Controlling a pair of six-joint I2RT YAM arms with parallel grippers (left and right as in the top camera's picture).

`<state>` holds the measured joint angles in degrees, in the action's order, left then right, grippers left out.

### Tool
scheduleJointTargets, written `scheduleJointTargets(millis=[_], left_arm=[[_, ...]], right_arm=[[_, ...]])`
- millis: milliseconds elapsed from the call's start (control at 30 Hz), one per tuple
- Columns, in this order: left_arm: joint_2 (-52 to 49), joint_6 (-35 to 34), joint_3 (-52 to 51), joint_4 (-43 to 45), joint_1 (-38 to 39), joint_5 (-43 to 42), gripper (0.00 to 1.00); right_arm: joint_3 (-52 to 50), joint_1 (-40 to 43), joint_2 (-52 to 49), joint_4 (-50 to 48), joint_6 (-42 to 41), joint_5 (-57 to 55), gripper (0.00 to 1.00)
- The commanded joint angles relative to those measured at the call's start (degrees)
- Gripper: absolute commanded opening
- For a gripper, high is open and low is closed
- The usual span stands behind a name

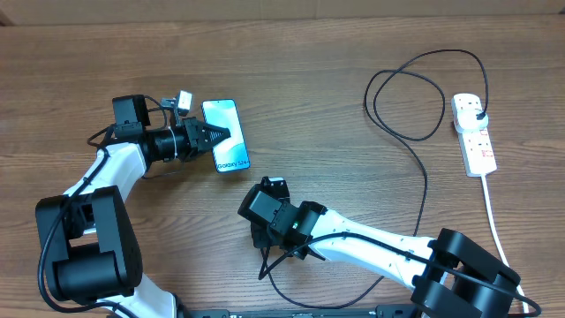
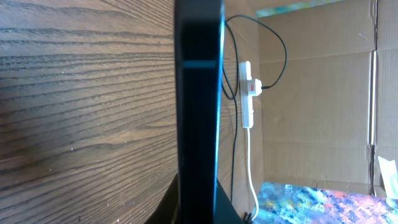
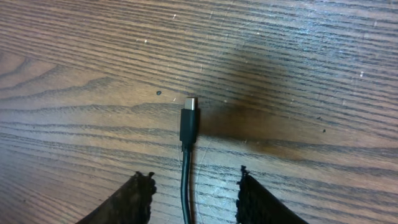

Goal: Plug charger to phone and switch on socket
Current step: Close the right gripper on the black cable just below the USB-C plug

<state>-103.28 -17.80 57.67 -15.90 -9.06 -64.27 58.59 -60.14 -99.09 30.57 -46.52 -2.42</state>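
between the spread fingers of the right gripper [image 3: 194, 176], the tip of the charger [image 3: 188, 127] lies on the table [image 3: 311, 62], its length pointing straight away. the left gripper [image 1: 219, 135] pinches the phone [image 1: 231, 152] by its edge nearby. the right gripper is nearer the tip.

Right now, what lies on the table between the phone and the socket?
Between the phone and the socket lie loops of the charger cable, resting on the table. The overhead view shows this.

Phone [image 1: 231, 146] lies left of socket [image 1: 474, 134], charger [image 1: 427, 190] between.
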Motion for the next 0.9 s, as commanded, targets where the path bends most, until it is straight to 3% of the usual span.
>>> scheduleJointTargets(millis=[0,533,867], left_arm=[[-0.5,1.6,-0.2,0.1,-0.3,-1.6,0.04],[-0.5,1.6,-0.2,0.2,-0.3,-1.5,0.04],[-0.5,1.6,-0.2,0.2,-0.3,-1.5,0.04]], right_arm=[[0.2,-0.2,-0.1,-0.3,-0.2,-1.0,0.49],[0.2,-1.0,-1.4,-1.7,-2.6,-2.7,0.52],[0.2,-1.8,-7.1,-4.6,-2.8,-1.4,0.32]])
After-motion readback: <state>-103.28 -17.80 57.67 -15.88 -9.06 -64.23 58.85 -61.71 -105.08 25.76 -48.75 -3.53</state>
